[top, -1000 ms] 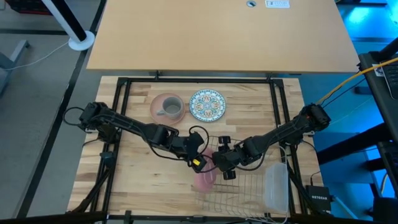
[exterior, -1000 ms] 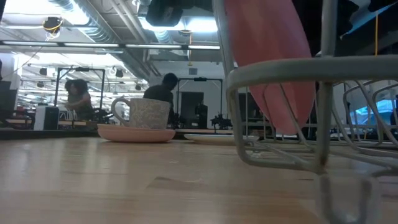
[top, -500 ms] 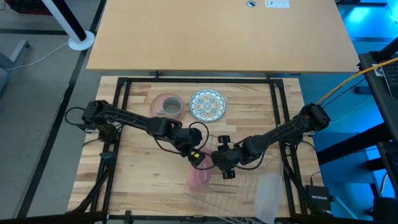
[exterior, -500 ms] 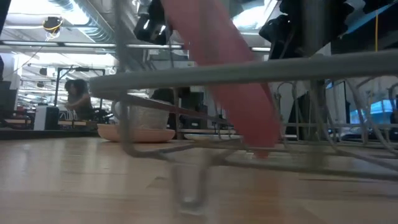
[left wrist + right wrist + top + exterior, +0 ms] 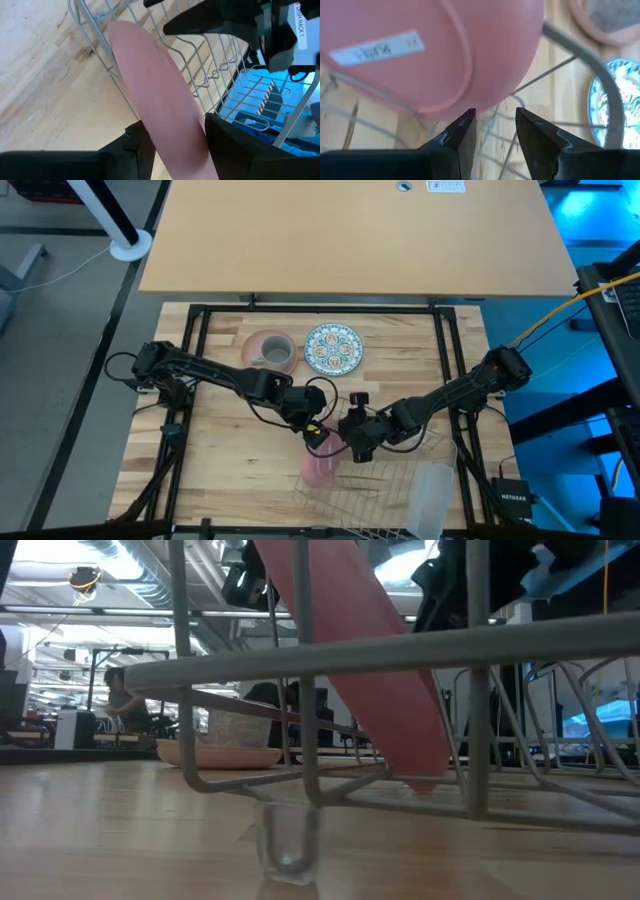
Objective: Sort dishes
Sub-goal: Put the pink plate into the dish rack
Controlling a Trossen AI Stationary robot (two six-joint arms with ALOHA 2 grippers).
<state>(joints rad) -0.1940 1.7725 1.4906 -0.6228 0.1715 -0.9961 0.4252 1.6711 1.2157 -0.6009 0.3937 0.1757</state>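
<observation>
While the high view shows the wire rack (image 5: 375, 480) only faintly, the low view shows a pink plate (image 5: 365, 660) leaning inside it. Left gripper (image 5: 175, 145) pinches that plate's rim; right gripper (image 5: 495, 125), beside it, is open above the rack.

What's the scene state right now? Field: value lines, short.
held item: pink plate, on edge, tilted, lower rim inside the wire rack
left gripper: shut on pink plate, at the rack's left end
right gripper: open, beside the plate over the rack, holding nothing
second pink plate: flat on the table, far side
grey mug: upright on the second pink plate
patterned plate: flat on the table, right of the mug
plastic tray: at the rack's right end
background: person beyond the table
</observation>
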